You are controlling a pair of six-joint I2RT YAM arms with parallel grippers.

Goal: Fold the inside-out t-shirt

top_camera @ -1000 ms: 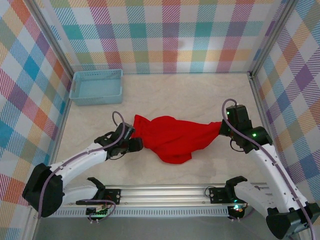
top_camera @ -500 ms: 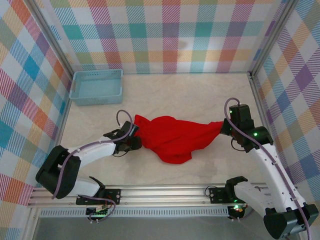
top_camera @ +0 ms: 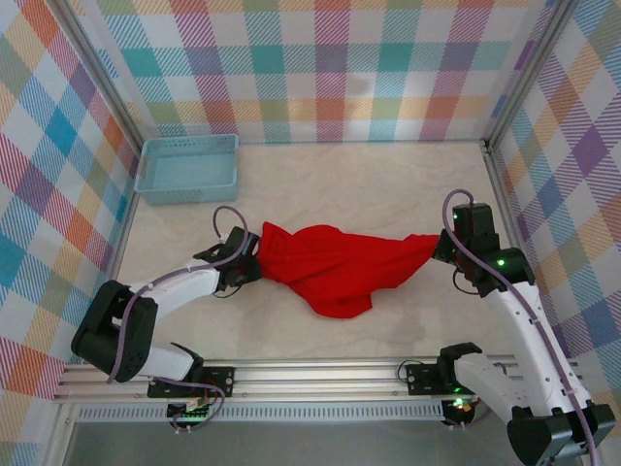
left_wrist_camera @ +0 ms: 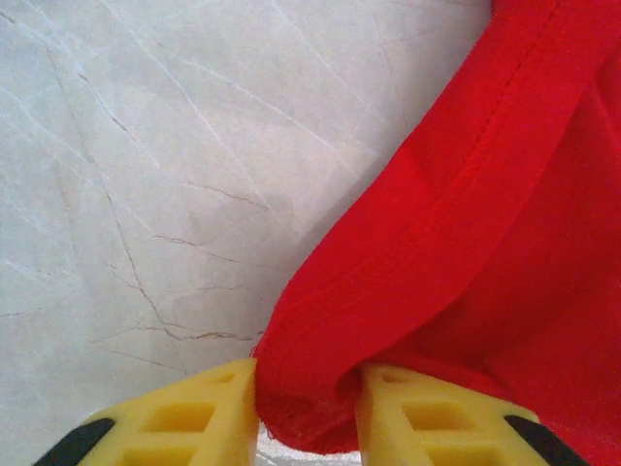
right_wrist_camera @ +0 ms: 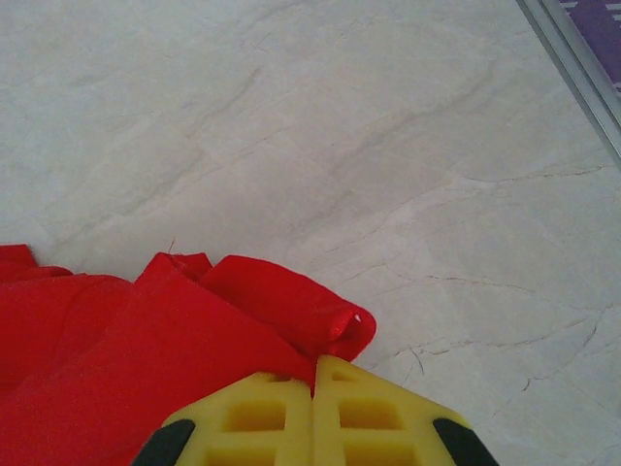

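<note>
Spanning the gap between my 2 grippers, the t-shirt lies bunched at mid-table, drawn out sideways to a point at each end. My left gripper is closing on a hemmed fold at its left end. My right gripper is clamped on the right tip, fingers nearly touching. A basket sits well apart, far left.

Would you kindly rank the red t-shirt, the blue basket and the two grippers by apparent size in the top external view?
1. red t-shirt
2. blue basket
3. left gripper and right gripper: they look about alike, so no ranking between them.
</note>
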